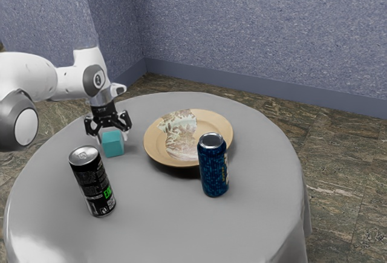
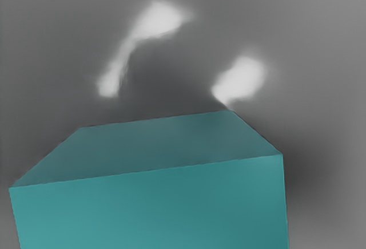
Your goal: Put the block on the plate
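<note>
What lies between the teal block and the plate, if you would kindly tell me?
Only bare tablecloth separates the block from the plate in the exterior view.

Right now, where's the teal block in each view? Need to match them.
Exterior view: block at the gripper, toward the exterior view's left from the plate.
Wrist view: large, close to the camera.
Shared landmark: grey tabletop.

And there were two cans, one black metal cylinder [image 1: 92, 181] and one blue metal cylinder [image 1: 213, 169], one teal cubic block [image 1: 113, 144], one round tan plate [image 1: 213, 124], one round grey-draped table [image 1: 160, 220]!
</note>
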